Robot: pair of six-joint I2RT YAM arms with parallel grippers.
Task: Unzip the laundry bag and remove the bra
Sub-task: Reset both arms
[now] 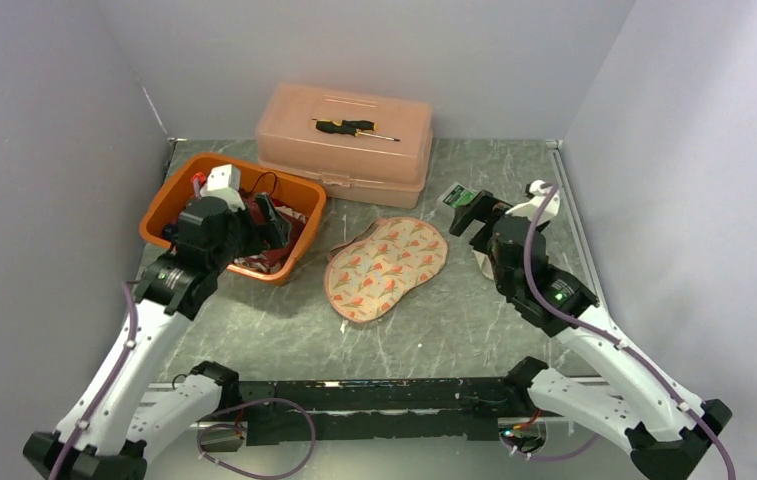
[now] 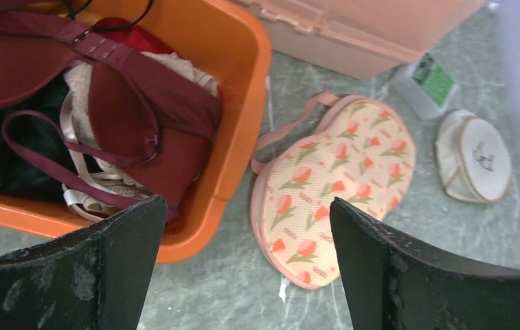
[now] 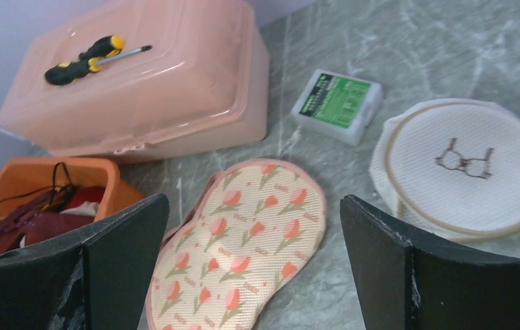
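Observation:
A flat tulip-print laundry bag (image 1: 386, 267) (image 2: 339, 172) (image 3: 243, 227) lies mid-table. A round white mesh bag (image 3: 463, 165) (image 2: 473, 157) with a bra drawing on it sits to its right, mostly under my right arm in the top view. A maroon bra (image 2: 140, 117) (image 3: 37, 227) lies in the orange bin (image 1: 299, 185) on other garments. My left gripper (image 1: 274, 222) (image 2: 246, 206) hangs open over the bin's right side, holding nothing. My right gripper (image 1: 472, 212) (image 3: 253, 203) is open above the table, right of the tulip bag, also empty.
A closed pink plastic box (image 1: 344, 140) stands at the back with two yellow-and-black screwdrivers (image 1: 354, 128) (image 3: 92, 55) on its lid. A small clear case with a green label (image 3: 339, 103) (image 2: 428, 82) lies between the box and the white bag. Grey walls close in on both sides.

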